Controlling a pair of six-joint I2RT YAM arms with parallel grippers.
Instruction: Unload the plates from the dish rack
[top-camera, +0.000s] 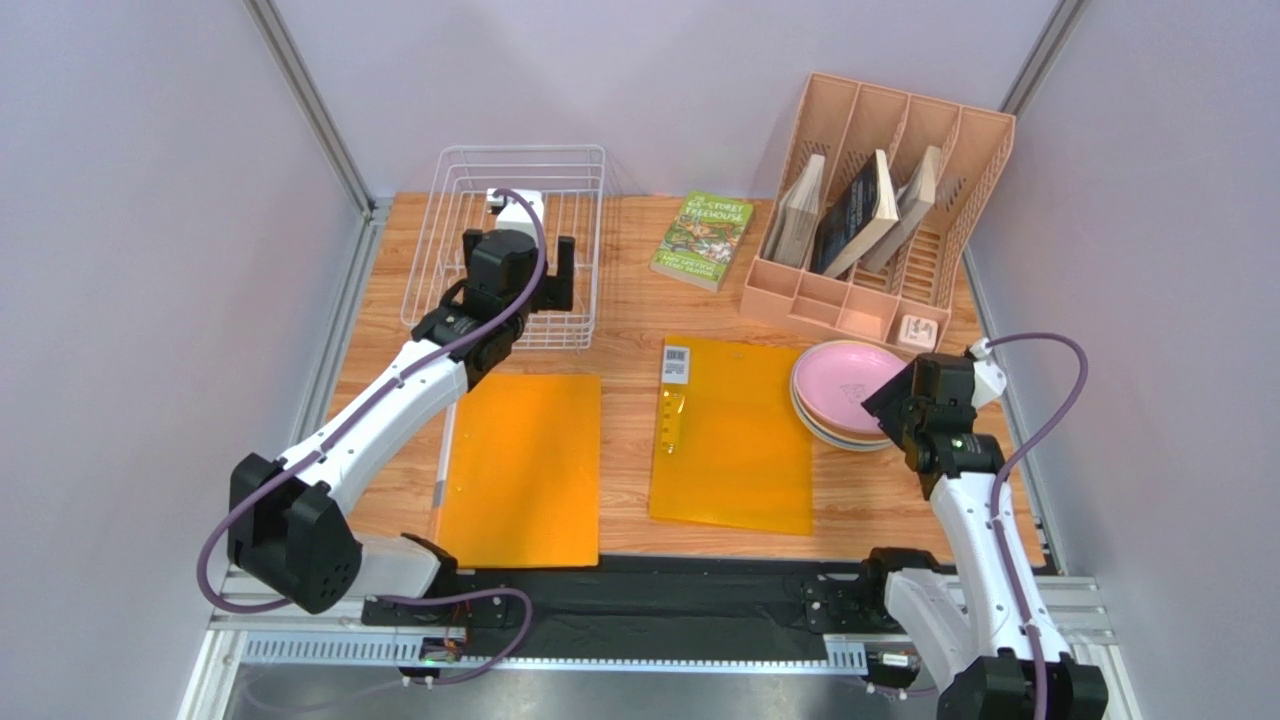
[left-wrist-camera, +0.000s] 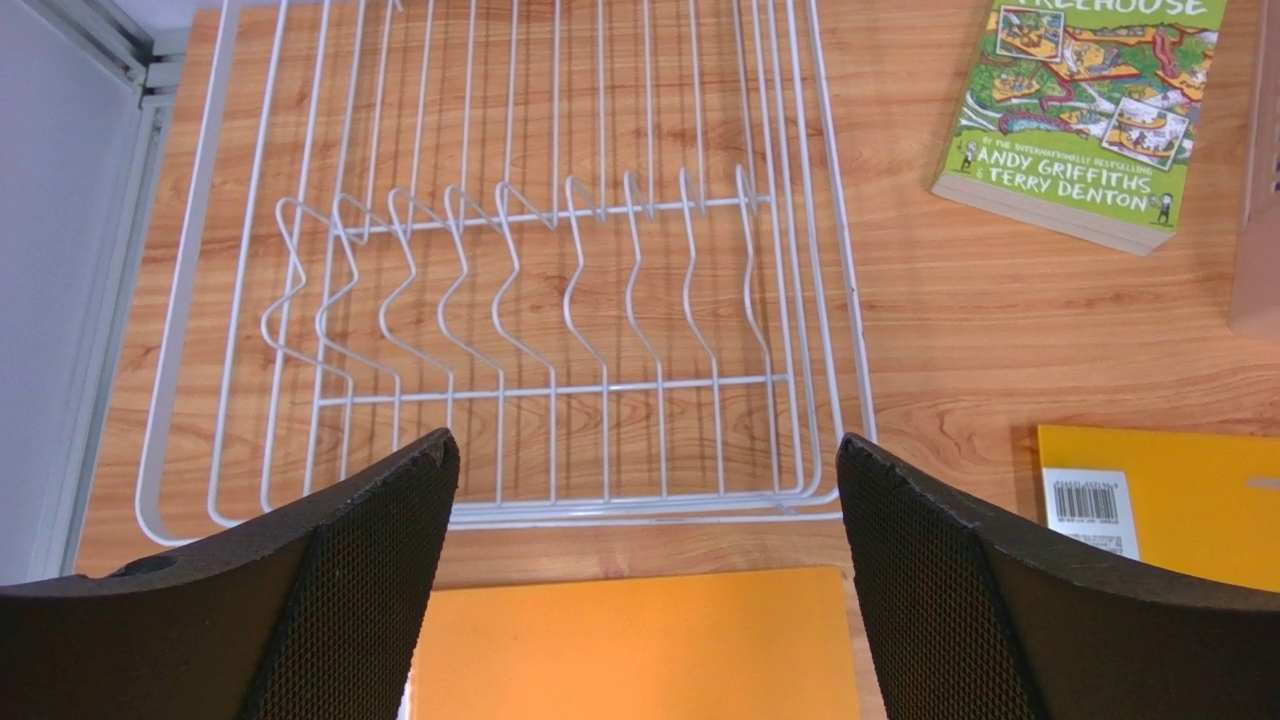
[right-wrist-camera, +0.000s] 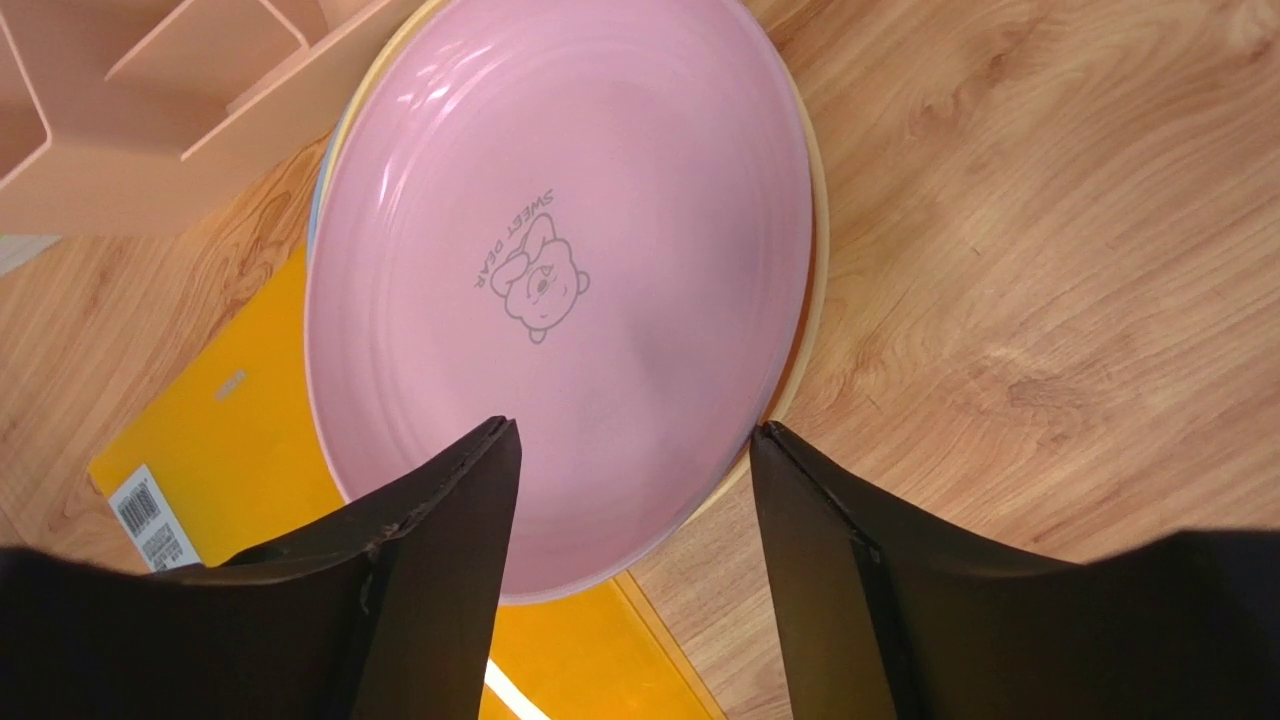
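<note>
both arms reach out, jaws parted: left gripper (left-wrist-camera: 646, 450) over the dish rack (left-wrist-camera: 496, 300), right gripper (right-wrist-camera: 634, 435) over the pink plate (right-wrist-camera: 571, 180) marked "sweet bear". a book (left-wrist-camera: 1082, 105) reads "terry denton".

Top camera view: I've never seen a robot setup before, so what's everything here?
dish rack: one, white wire, back left, no plates in it
plates: one stack, pink on top, cream and blue edges below, right side
green book: one, lying flat, back centre
organizer: one, peach, back right, three books in its slots
sheets: two, orange, flat, centre
left gripper: black, open, over the dish rack
right gripper: black, open, over the plates
</note>
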